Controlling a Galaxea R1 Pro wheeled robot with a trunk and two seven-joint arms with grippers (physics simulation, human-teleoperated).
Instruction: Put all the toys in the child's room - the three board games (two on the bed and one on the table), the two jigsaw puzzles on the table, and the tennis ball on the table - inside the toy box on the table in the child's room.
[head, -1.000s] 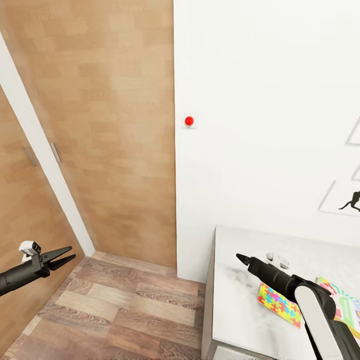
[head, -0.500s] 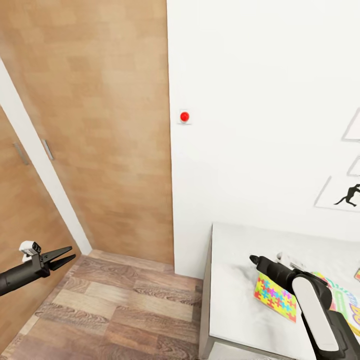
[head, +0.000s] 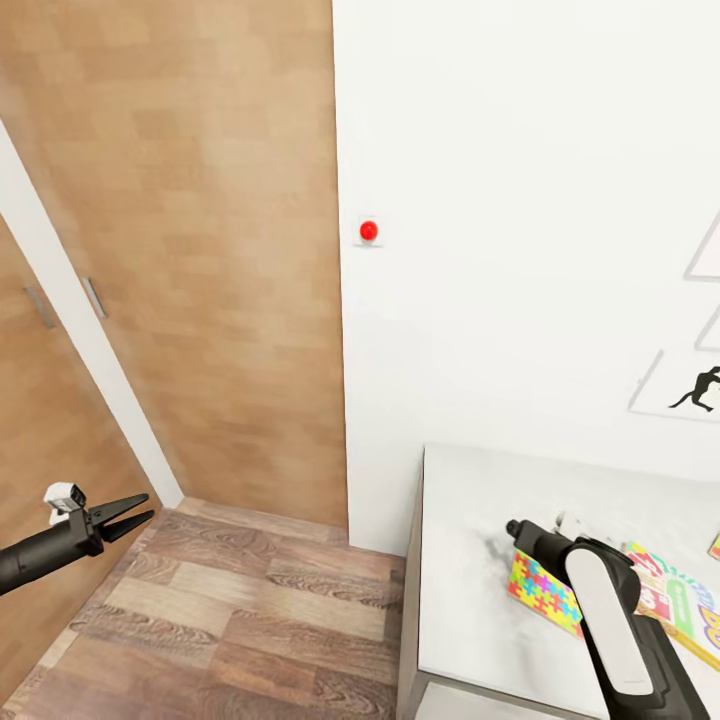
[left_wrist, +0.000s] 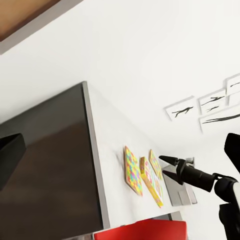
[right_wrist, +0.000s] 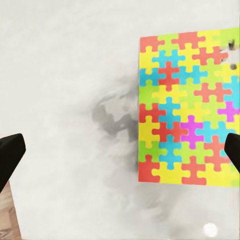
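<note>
A jigsaw puzzle (head: 538, 590) (right_wrist: 187, 110) with a multicoloured piece pattern lies flat on the pale table (head: 470, 600). My right gripper (head: 515, 528) (right_wrist: 120, 152) hovers over the table just beside the puzzle's edge, open wide with nothing between its fingers. A white, green and red board game (head: 680, 605) lies past the puzzle. In the left wrist view a grey tray-like shape, likely the toy box (left_wrist: 180, 192), lies beyond the puzzle (left_wrist: 131, 170) and the game (left_wrist: 152, 177). My left gripper (head: 125, 515) is open over the floor, far from the table. The tennis ball and the bed are out of view.
A wooden door (head: 200, 250) and a white wall with a red button (head: 369, 231) face me. Athlete silhouette pictures (head: 695, 390) hang above the table. Wood-plank floor (head: 250, 610) lies between my left arm and the table's dark side panel (left_wrist: 45, 170).
The view has panned slightly. My right gripper has drawn back and down, closer to the puzzle's edge. The left arm has barely moved.
</note>
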